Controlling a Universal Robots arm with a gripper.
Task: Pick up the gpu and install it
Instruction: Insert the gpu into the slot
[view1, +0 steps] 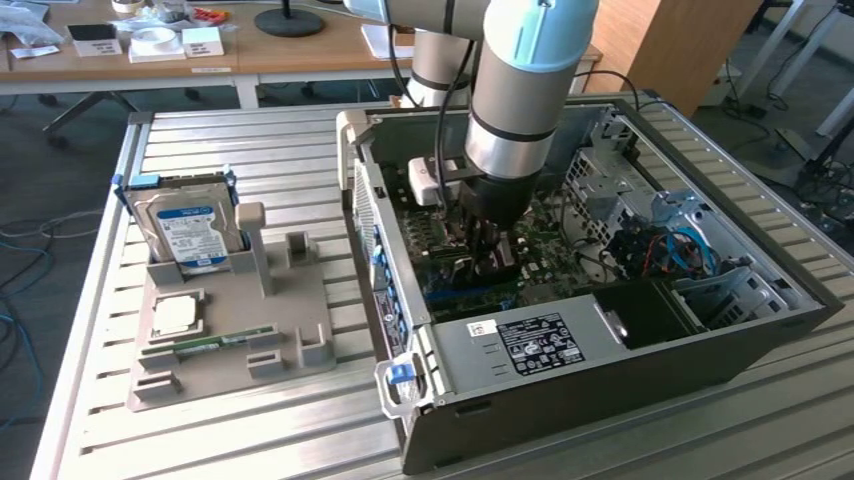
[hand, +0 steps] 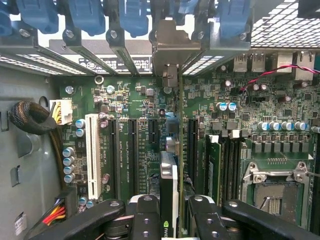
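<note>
The gpu (hand: 169, 187) stands edge-on between my two black fingers (hand: 145, 220), a thin card with a greyish edge and a small green logo near the grip. My gripper (hand: 172, 222) is shut on it. The card runs over the green motherboard (hand: 130, 100), among the long black expansion slots. Its metal bracket (hand: 170, 47) reaches the case's rear slot openings. I cannot tell whether the card sits in a slot. In the exterior view my gripper (view1: 487, 250) is low inside the open computer case (view1: 534, 345), just above the board.
A white slot (hand: 92, 150), the CPU socket (hand: 275, 192) and fitted RAM (hand: 214, 165) flank the card. Blue clips (hand: 85, 15) line the rear. Outside the case, a grey holder (view1: 227, 330) carries a hard drive (view1: 187, 225), a CPU chip (view1: 176, 315) and a RAM stick (view1: 214, 343).
</note>
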